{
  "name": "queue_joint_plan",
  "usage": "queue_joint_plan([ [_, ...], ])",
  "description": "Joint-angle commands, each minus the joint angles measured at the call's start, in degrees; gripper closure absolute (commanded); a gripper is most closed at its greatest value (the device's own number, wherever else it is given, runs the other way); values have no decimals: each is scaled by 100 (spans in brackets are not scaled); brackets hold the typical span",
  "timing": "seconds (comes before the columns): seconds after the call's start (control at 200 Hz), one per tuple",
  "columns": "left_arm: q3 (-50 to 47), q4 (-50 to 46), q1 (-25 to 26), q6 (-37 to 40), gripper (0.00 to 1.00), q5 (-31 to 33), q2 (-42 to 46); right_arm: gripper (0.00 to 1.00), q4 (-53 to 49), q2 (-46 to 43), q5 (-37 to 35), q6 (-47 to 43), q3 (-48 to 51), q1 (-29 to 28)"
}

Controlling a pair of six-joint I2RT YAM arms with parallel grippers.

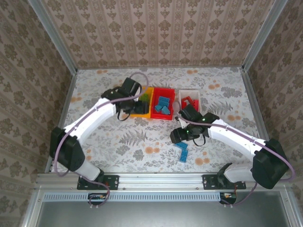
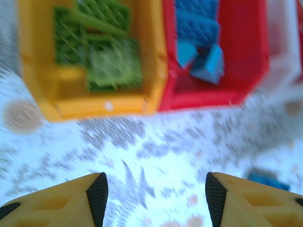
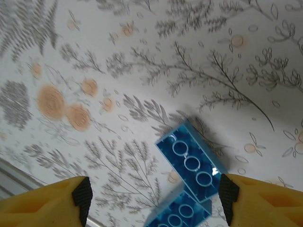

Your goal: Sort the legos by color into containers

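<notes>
My left arm runs from its base at the lower left of the top view up and rightward, wrist folded so my left gripper hangs at the left-hand, near edge of the yellow bin. In my left wrist view that gripper is spread wide with nothing between the fingers, only bare table. Across the top of that frame sit the yellow bin with green legos in it, the red bin touching it on the right with blue legos inside, and the white bin at the far right edge. From above, the white bin holds red legos and stands just right of the red bin. My right arm comes from the lower right base and bends leftward toward centre frame, the right gripper pointing down just above two blue bricks on the table. In my right wrist view that gripper is also wide open and empty; the blue bricks lie stud-side up between the fingertips, toward the right one, and it does not touch them.
</notes>
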State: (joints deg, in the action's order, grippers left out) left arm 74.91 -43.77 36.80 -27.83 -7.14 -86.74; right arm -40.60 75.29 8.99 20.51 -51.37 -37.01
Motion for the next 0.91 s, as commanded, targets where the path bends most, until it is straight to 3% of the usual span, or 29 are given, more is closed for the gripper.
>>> queue_joint_plan([
  [0.0,-693,385,406,-71,40,-611,424,24,-293,244,-586,-364,19,-197],
  [0.22,-1754,857,934,-614,40,-610,1247,21,-467,1130,-874,-784,-308,-337],
  [0.485,-1981,835,1023,-740,40,-489,1634,24,-627,1886,-887,-936,-605,-384],
  [0.9,-2303,1761,1036,-933,39,-1117,1942,56,-577,2452,-1200,-1145,-823,-318],
])
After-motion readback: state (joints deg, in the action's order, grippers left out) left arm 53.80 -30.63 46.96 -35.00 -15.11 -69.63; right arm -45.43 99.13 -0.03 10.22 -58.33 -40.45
